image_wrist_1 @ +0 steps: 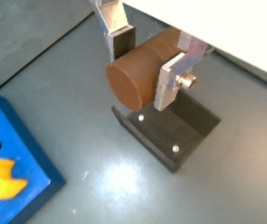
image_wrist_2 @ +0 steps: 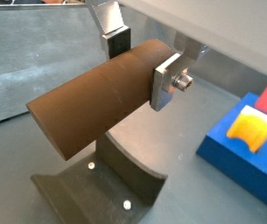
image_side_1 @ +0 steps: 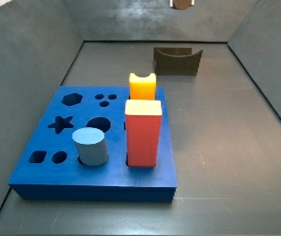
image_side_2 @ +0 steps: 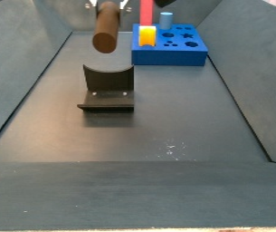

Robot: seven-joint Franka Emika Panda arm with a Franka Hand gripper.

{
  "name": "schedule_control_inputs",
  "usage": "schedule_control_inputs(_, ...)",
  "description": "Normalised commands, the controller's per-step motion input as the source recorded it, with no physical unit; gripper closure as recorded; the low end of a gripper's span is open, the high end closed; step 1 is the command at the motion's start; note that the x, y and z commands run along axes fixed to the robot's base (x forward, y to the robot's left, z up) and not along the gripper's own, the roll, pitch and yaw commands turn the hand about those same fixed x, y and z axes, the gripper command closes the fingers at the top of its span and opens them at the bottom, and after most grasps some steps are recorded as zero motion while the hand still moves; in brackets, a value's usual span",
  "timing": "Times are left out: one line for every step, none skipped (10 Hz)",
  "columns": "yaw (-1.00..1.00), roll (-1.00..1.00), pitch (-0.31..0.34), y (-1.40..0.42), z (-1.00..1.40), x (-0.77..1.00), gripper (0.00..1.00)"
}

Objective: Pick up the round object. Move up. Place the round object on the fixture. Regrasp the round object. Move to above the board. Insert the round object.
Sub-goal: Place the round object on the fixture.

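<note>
Three pieces on a blue board with holes, on a grey floor, inside grey walls.

Tall red block (image_side_1: 144, 134) upright in a side view, with yellow piece (image_side_1: 143, 87), notched along its top, just behind it. Short light-blue cylinder (image_side_1: 89, 147) upright beside the red block, close but apart, and lower than both neighbours. Grey floor (image_side_1: 228, 138) matt, ringed by sloping grey walls (image_side_1: 38, 64). Yellow piece and red block also in a wrist view, at the frame's edge.
</note>
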Motion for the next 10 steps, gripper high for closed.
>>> schedule_control_inputs(-0.05,-1.0,0.119,0.05,-0.01,0.09,1.0)
schedule_control_inputs(-0.07,-1.0,0.114,0.05,0.0,0.05,1.0)
schedule_control_inputs(-0.08,-1.0,0.116,0.04,-0.01,0.05,1.0)
schedule_control_inputs(-0.11,-1.0,0.147,0.05,-0.02,0.08,1.0)
schedule_control_inputs(-0.12,-1.0,0.161,0.05,-0.02,0.09,1.0)
schedule_control_inputs(-0.15,-1.0,0.187,0.05,-0.03,0.09,1.0)
schedule_control_inputs(-0.14,-0.99,0.194,0.05,-0.02,0.08,1.0)
schedule_control_inputs(-0.14,-0.81,0.15,0.05,-0.02,0.08,1.0)
schedule_control_inputs(-0.14,-0.63,0.116,0.05,-0.02,0.07,1.0)
schedule_control_inputs(-0.14,-0.44,0.076,0.04,-0.02,0.07,1.0)
